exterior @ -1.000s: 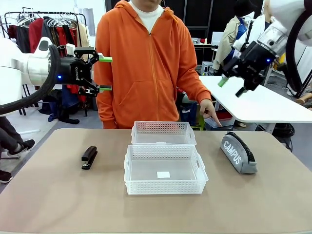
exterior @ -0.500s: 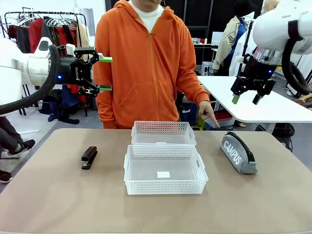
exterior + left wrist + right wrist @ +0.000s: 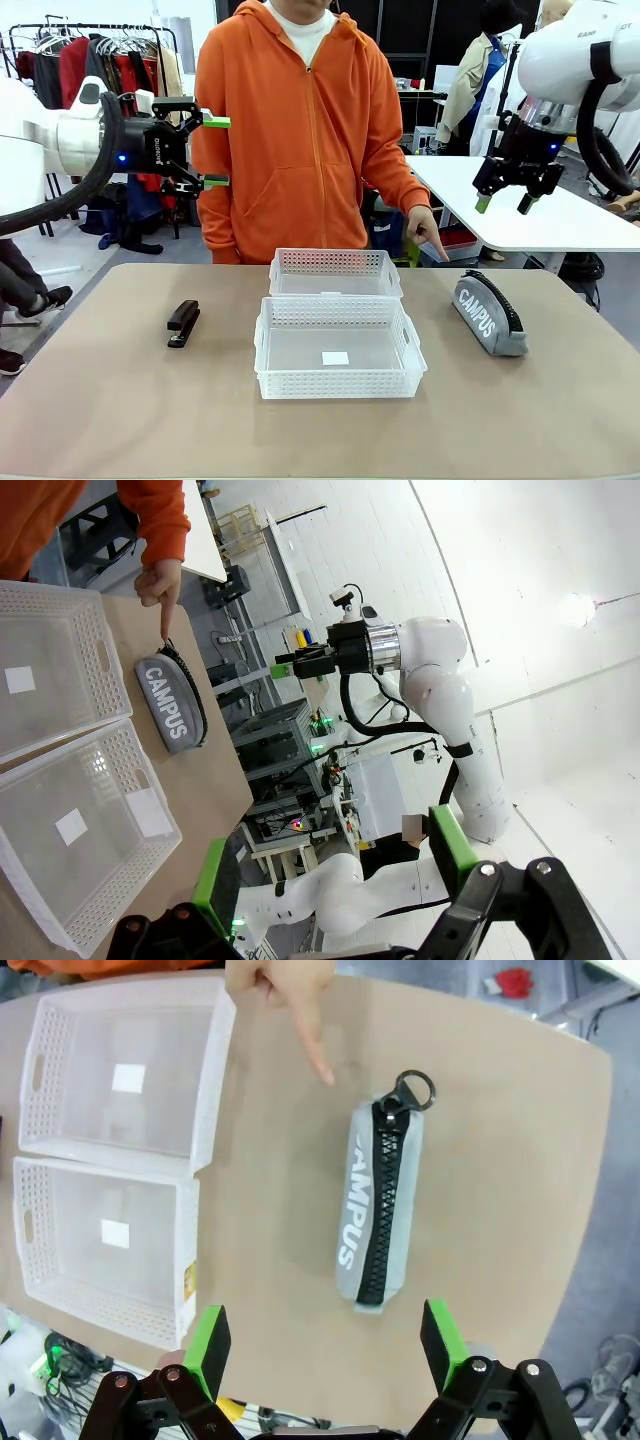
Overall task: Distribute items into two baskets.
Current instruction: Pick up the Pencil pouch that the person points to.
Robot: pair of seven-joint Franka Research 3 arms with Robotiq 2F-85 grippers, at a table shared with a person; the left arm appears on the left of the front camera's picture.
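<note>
Nothing sorted: stapler and pouch lie on the bench; near basket, far basket empty; left pincer, right pincer apart.

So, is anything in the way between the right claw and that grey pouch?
Nothing visible. The open right gripper hangs high over the pouch, with only air between them. The person's hand points down just by the pouch's far end, beside it rather than over it.

The grey pouch carries the word "CAMPUS" in white capitals along its side; any other print is too small to read.
</note>
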